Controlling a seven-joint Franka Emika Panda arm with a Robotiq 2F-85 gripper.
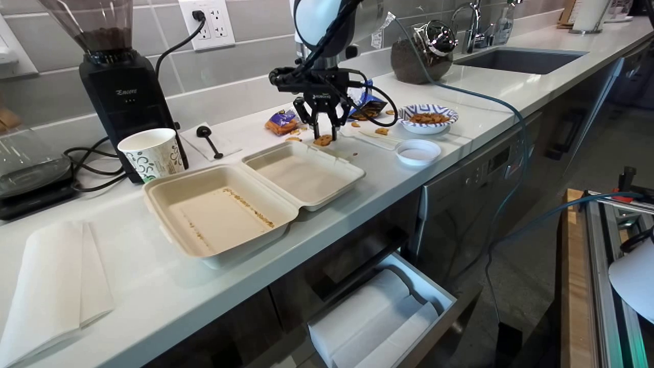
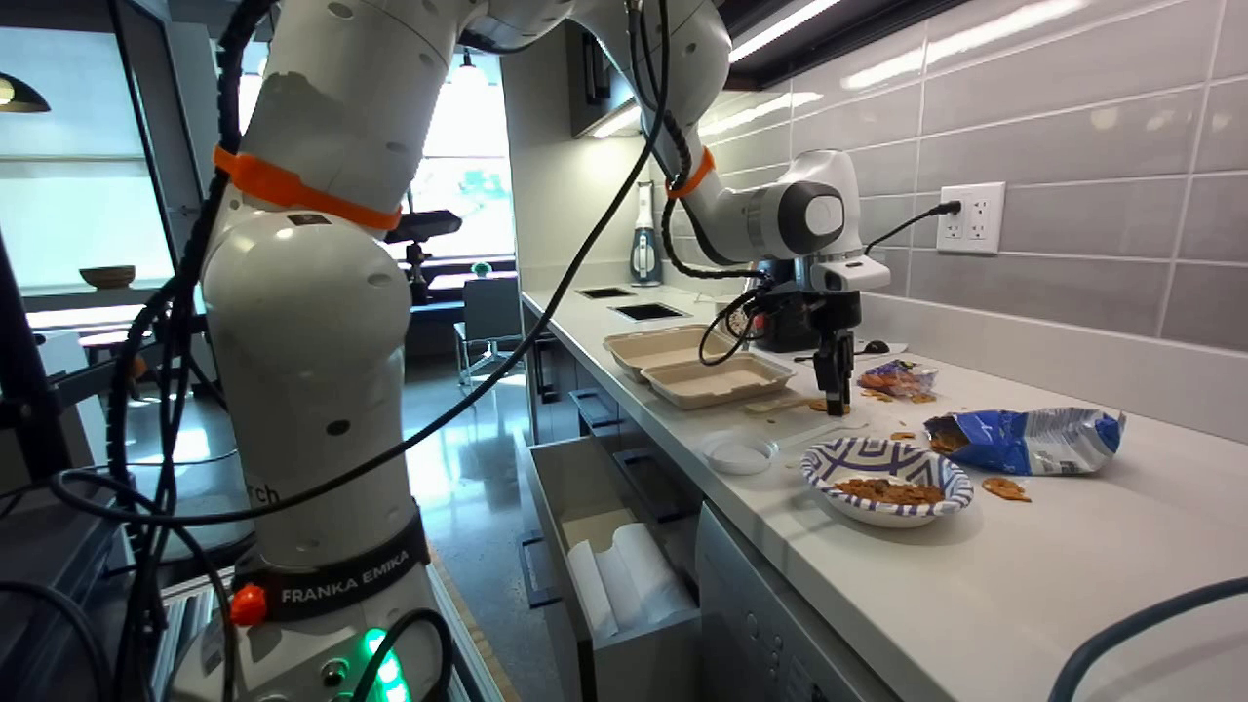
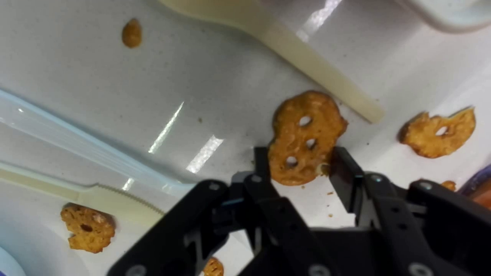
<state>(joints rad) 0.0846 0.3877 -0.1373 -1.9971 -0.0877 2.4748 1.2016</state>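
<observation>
The gripper (image 3: 301,161) pinches a pretzel (image 3: 295,140) by its edges between its fingertips (image 3: 262,159), low at the counter (image 3: 184,76), just beside a beige utensil (image 3: 326,75), with the open box (image 1: 301,174) near and broken pieces (image 3: 425,142) scattered around.

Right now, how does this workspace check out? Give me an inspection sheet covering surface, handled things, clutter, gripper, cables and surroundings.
Surface: white counter with loose pretzel pieces scattered on it.
Handled things: one pretzel crisp; whether it is off the counter is unclear.
Clutter: open takeout container with crumbs inside, blue snack bag, patterned bowl of broken brown pieces, paper cup.
Gripper: jaws closed against opposite edges of the pretzel crisp.
Cables: blue cable crosses the counter and drops over its edge; black cord plugged into the wall outlet.
Surroundings: pulled-out drawer holding white paper; sink further along the counter.
</observation>
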